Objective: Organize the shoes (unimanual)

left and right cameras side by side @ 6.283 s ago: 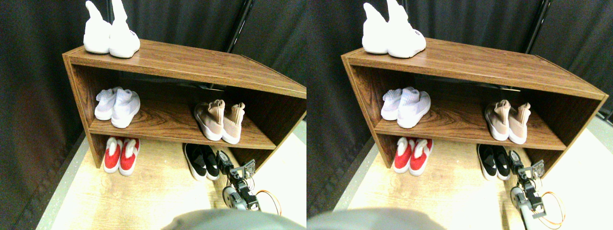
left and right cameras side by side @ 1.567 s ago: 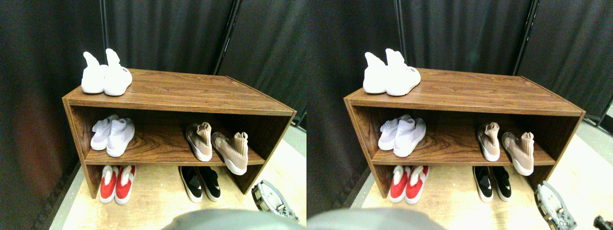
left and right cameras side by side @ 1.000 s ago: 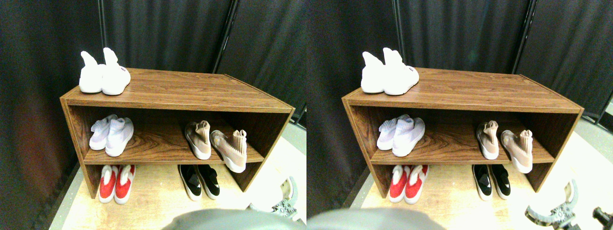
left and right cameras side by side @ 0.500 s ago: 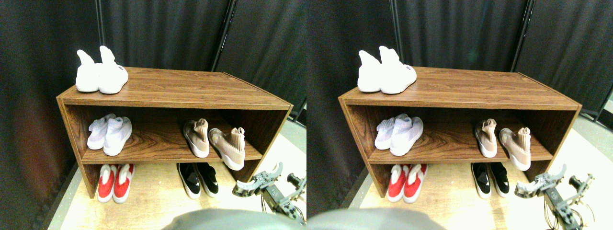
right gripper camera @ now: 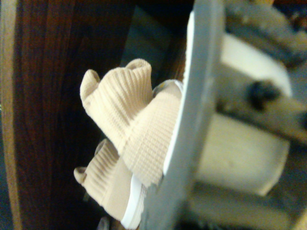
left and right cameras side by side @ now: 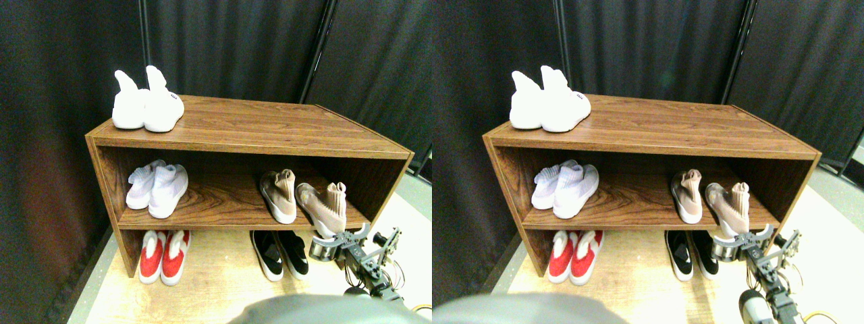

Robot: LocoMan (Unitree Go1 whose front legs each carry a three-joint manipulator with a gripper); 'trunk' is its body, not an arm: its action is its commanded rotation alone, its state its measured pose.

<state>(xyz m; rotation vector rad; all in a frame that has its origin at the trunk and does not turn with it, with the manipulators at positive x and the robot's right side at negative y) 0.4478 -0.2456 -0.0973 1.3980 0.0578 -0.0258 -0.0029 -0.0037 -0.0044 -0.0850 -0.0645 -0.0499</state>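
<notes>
End effector sat just below the right beige shoe, which overhung the middle shelf edge; jaw state unclear, nothing visibly held. Two beige shoes, two black shoes below.

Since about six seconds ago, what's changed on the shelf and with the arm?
The right beige shoe now sits skewed, apart from its mate, toe over the middle shelf's front edge; earlier the pair stood together. The right gripper left the black pair, dropped back, and has risen to that skewed shoe's toe. White, lilac, red and black pairs unchanged.
</notes>
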